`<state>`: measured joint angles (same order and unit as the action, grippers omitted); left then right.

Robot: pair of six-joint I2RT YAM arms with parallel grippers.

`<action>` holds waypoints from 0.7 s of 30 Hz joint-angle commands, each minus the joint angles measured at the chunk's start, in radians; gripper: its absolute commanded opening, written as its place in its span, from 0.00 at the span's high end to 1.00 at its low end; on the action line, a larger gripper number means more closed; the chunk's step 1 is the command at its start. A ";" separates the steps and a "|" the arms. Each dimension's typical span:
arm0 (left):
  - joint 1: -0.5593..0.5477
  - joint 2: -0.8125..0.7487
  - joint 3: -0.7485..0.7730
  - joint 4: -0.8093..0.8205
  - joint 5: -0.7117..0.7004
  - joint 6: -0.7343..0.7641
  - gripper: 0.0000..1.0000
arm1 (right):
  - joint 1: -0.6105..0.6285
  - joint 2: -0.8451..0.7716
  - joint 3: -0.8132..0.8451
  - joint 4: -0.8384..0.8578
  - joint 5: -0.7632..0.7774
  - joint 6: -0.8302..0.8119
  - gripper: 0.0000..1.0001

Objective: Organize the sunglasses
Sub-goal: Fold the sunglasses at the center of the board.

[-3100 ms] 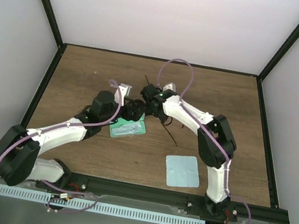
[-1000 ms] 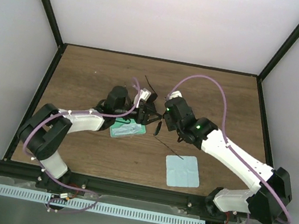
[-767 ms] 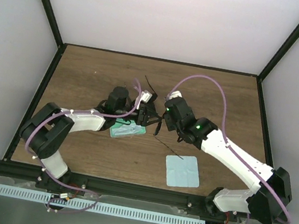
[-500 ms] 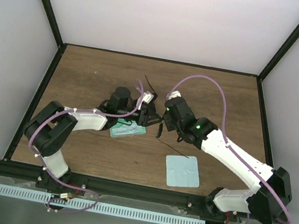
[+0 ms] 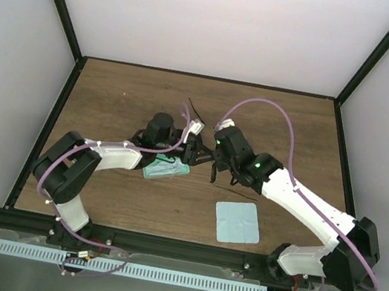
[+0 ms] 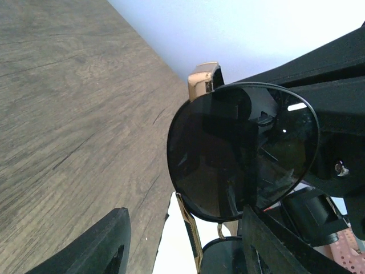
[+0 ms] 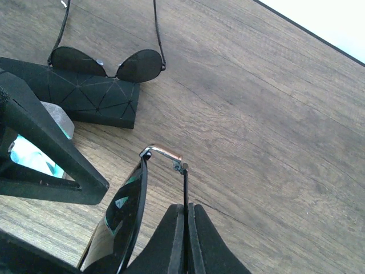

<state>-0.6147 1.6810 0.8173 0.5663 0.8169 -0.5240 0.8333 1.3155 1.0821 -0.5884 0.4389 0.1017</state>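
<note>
from above, the left gripper [image 5: 197,151] and right gripper [image 5: 215,166] meet nose to nose over the middle of the table [image 5: 112,101], just beyond the clear case [image 5: 166,167]. the held sunglasses [image 5: 212,174] hang between them. of the second sunglasses [image 5: 189,106] only a thin arm shows, behind the left wrist.

left wrist: its fingers [image 6: 91,245] stand apart, gripping nothing that shows. one dark lens [image 6: 245,151] sits toward the right-hand finger, not centred in the gap.

right wrist: the fingers [image 7: 205,240] are clenched on the thin temple arm [image 7: 185,188], which runs straight out to the hinge. the lens front turns left toward the left finger [image 7: 51,154]. the second sunglasses lean on a black case [image 7: 74,94] beyond. the left looks nearer the lenses and would likely need a sideways shift to bracket them.
</note>
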 commanded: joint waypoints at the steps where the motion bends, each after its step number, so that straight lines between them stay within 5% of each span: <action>1: -0.019 0.010 0.009 0.028 0.010 0.013 0.43 | 0.009 -0.005 0.024 0.054 -0.006 0.013 0.99; 7: -0.022 0.003 -0.012 0.029 -0.005 0.015 0.39 | 0.009 -0.010 0.044 0.059 -0.025 0.023 0.99; 15: -0.029 0.011 -0.009 0.038 -0.023 0.006 0.62 | 0.009 -0.048 0.042 0.069 -0.072 0.049 0.99; 21: -0.036 0.015 -0.005 0.045 -0.039 0.004 0.67 | 0.009 -0.038 0.032 0.083 -0.145 0.092 0.99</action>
<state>-0.6376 1.6814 0.8116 0.5682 0.7940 -0.5243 0.8318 1.2907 1.0824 -0.5709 0.3912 0.1398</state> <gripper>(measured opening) 0.335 0.011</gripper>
